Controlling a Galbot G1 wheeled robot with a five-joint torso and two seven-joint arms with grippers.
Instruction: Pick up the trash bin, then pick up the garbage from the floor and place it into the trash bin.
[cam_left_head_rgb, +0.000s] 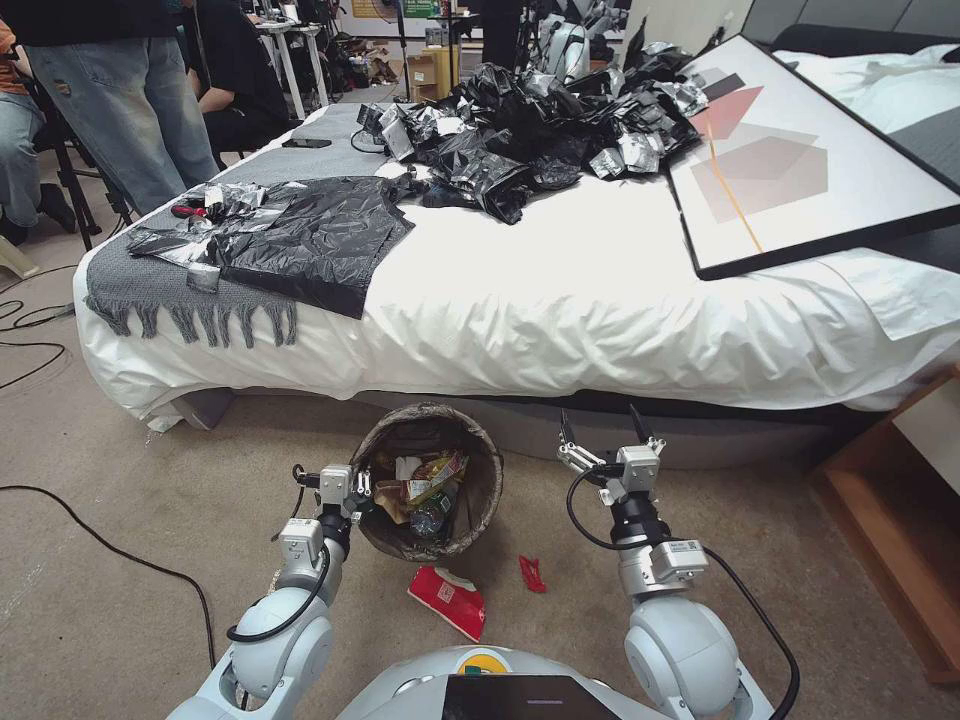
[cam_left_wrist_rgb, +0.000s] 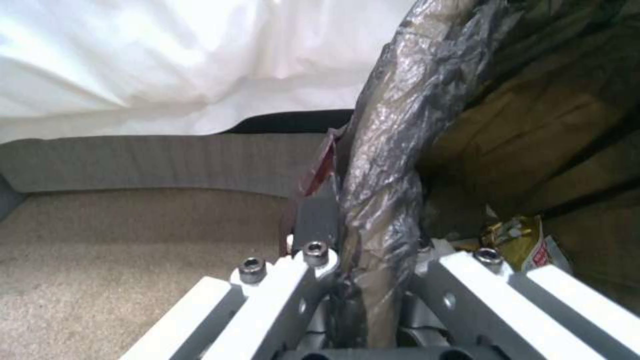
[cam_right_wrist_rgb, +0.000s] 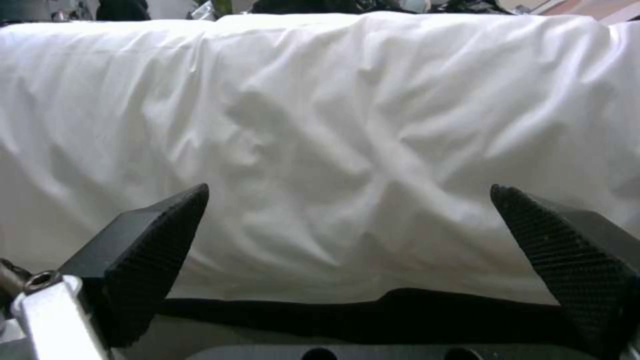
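Carpet, beige-brown and short-piled (cam_left_head_rgb: 120, 620), ran from the robot's base up to the foot of a bed draped in a white sheet (cam_left_head_rgb: 600, 310). On the left, the left gripper (cam_left_head_rgb: 358, 487) was clamped on the near-left rim of the small round trash bin with its dark crinkled bag liner folded over the edge (cam_left_head_rgb: 480, 480); the left wrist view showed the liner-wrapped rim (cam_left_wrist_rgb: 387, 165) pinched between the two fingers (cam_left_wrist_rgb: 313, 220). The bin sat tilted toward the robot, close before the bed's lower edge, and inside it lay a yellow snack wrapper (cam_left_head_rgb: 437, 470), a green-labelled clear bottle (cam_left_head_rgb: 432, 515) and brown crumpled paper (cam_left_head_rgb: 392, 497). Just below the bin, on the carpet, lay a crushed red-and-white paper cup (cam_left_head_rgb: 448, 600), and a little to its right a small flat red packet (cam_left_head_rgb: 532, 573), apart from both cup and bin. Farther right, the right gripper (cam_left_head_rgb: 605, 428) hung above the carpet, well clear of the bin, its black ribbed fingers (cam_right_wrist_rgb: 153, 250) spread wide with nothing between them, facing the sheet. On the bed's top, toward the far edge, sat a heap of crinkled black plastic bags (cam_left_head_rgb: 540, 130), with a large framed picture (cam_left_head_rgb: 800, 150) at the right corner.
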